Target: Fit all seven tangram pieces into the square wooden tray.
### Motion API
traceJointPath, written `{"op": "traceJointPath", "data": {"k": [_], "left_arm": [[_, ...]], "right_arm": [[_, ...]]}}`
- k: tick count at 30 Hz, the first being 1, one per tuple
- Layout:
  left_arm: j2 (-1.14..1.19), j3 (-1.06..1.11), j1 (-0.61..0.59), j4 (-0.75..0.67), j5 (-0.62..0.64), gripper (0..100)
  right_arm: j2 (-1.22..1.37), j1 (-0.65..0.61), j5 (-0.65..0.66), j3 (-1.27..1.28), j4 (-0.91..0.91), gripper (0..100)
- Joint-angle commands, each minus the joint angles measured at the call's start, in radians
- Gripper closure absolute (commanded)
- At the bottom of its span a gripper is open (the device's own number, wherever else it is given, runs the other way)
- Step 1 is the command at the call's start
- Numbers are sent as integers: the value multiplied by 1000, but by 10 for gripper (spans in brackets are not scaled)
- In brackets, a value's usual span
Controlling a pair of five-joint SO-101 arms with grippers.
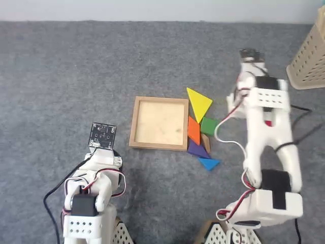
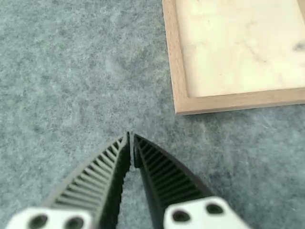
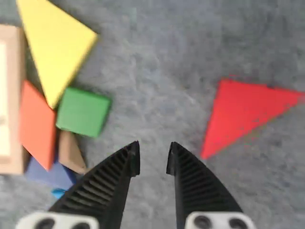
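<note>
The square wooden tray (image 1: 133, 123) lies mid-table with nothing in it; its corner (image 2: 177, 90) shows just ahead of my left gripper (image 2: 129, 139), which is shut over bare carpet. To the right of the tray lie a yellow triangle (image 1: 198, 103), an orange piece (image 1: 193, 130), a green square (image 1: 208, 124), a brown piece (image 1: 205, 142), a purple triangle (image 1: 197, 149) and a blue triangle (image 1: 208, 163). My right gripper (image 3: 152, 155) is open above the carpet, between the green square (image 3: 83, 111) and a red triangle (image 3: 243, 112), holding nothing.
A beige perforated basket (image 1: 310, 53) stands at the back right corner. Grey carpet covers the table, with open room to the left of and behind the tray. The left arm's base (image 1: 89, 216) sits at the front left, the right arm (image 1: 269, 152) at the front right.
</note>
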Motion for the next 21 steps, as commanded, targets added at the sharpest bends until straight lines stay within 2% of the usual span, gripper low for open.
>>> {"op": "traceJointPath", "data": {"k": [1,6,11,15,21], "left_arm": [[-3,-5,-5,5,9,989],[-3,-5,-5,5,9,989],[-3,-5,-5,5,9,989],[-3,-5,-5,5,9,989],[-3,-5,-5,5,9,989]], "right_arm": [[-73,99,114,-14,59,902],[-81,236,290,-17,53,902],[-74,268,249,-17,48,902],[-73,199,269,-15,45,902],[-70,-38,265,-43,-58,902]]}}
